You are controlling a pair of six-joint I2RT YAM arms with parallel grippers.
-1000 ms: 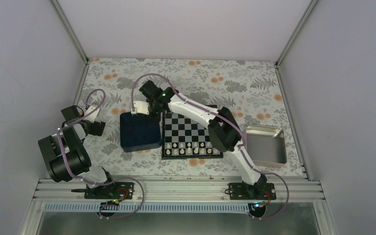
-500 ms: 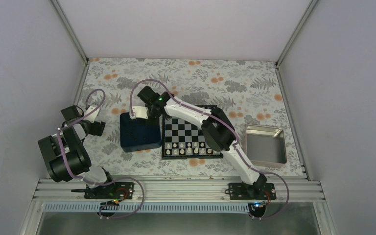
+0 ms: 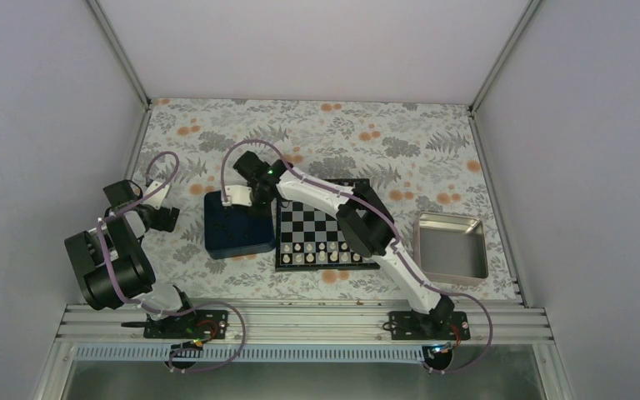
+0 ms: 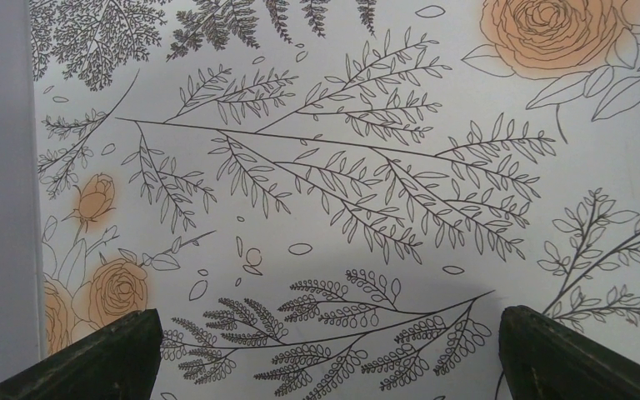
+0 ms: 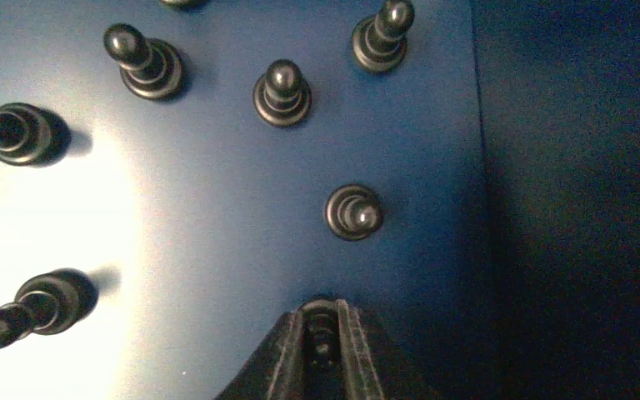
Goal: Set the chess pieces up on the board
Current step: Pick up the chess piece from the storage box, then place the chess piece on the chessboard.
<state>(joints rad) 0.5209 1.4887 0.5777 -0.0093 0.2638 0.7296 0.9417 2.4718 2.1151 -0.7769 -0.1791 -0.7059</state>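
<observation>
- Overhead, the flat square chessboard with black and pale silver-grey checks (image 3: 321, 223) lies near the middle of the flower-printed tablecloth (image 3: 342, 133). Tiny white chess pieces (image 3: 321, 252) stand in its two rows at the 6 o'clock edge.
- At 9 o'clock, just beside the board, sits a dark blue square tray (image 3: 235, 233). At 3 o'clock, a little apart from the board, sits a shallow silver metal tray (image 3: 450, 247).
- The right gripper (image 3: 247, 198) reaches across the board's far left corner and hangs over the 12 o'clock edge of the blue tray.
- The tiny black chess pieces (image 5: 282, 93) stand upright on the blue tray floor (image 5: 217, 208). In the right wrist view six are scattered from 9 o'clock round to 12 o'clock of the fingers.
- The nearest loose one (image 5: 354, 211) stands just past the fingertips at about 1 o'clock, not touching them.
- The right gripper (image 5: 323, 321) has its fingers (image 5: 287, 358) drawn almost together, pinching one held black piece (image 5: 322, 333) in the narrow gap.
- The left gripper (image 3: 164, 218) hangs at 9 o'clock of the blue tray, well apart from it.
- The left gripper's fingers (image 4: 100, 358) are spread wide over bare tablecloth, with nothing between them.
</observation>
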